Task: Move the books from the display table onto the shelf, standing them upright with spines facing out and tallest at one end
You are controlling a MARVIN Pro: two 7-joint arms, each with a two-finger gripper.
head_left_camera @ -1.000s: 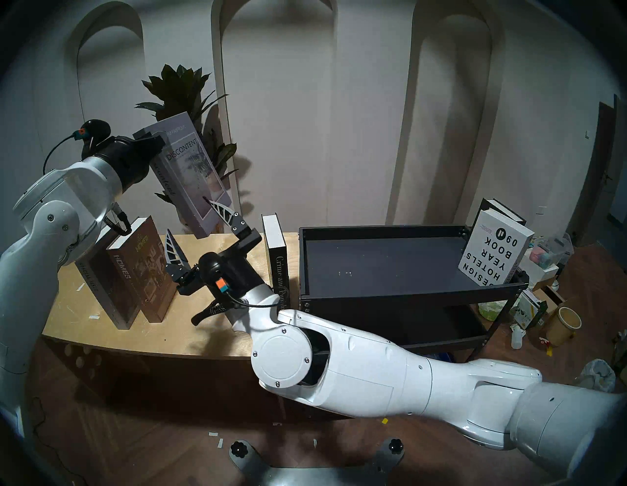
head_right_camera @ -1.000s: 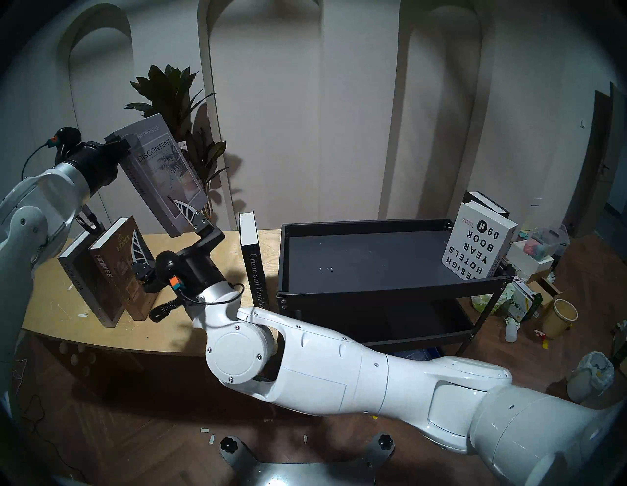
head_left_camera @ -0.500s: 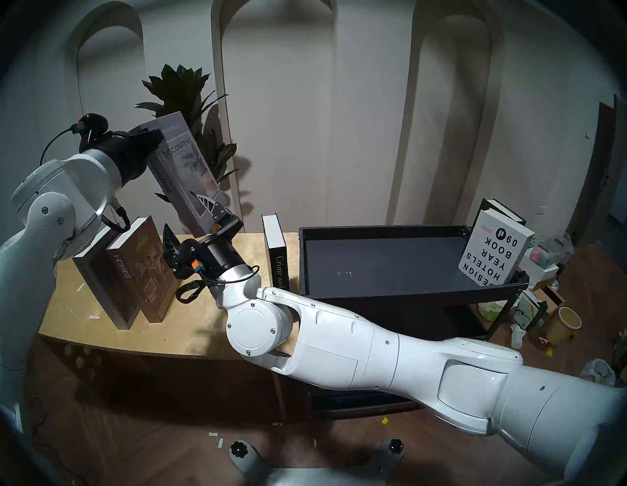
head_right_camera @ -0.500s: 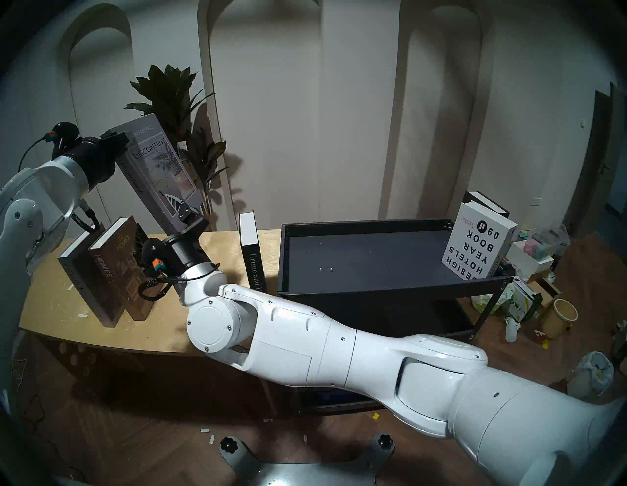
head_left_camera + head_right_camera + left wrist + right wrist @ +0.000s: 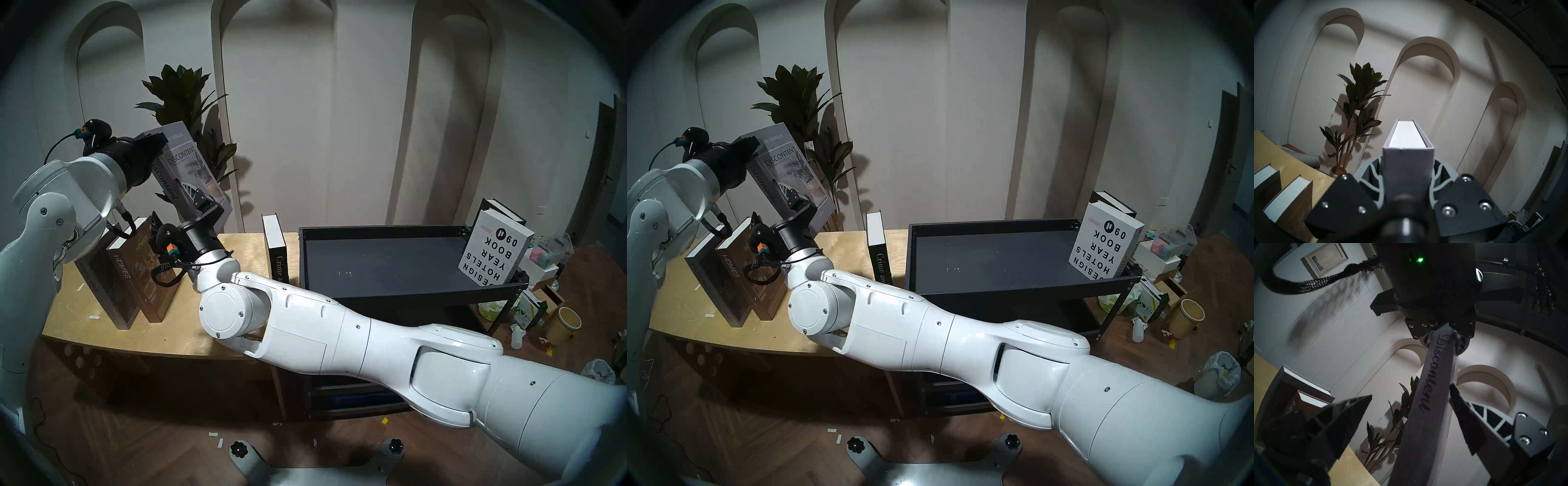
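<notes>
Since the earlier frames, the right gripper (image 5: 176,207) is moving level toward the left, its open fingers now straddling the lower end of the grey "Discontent" book (image 5: 190,173); whether they are touching it is unclear. That book is hanging tilted in the upper left of the head view, long axis running down to the right, front cover facing the camera, above the plywood display table (image 5: 84,325). At its top end the left gripper (image 5: 1407,171) is clamping it. To the right, the black shelf (image 5: 407,292) is standing before an arched pale wall.
</notes>
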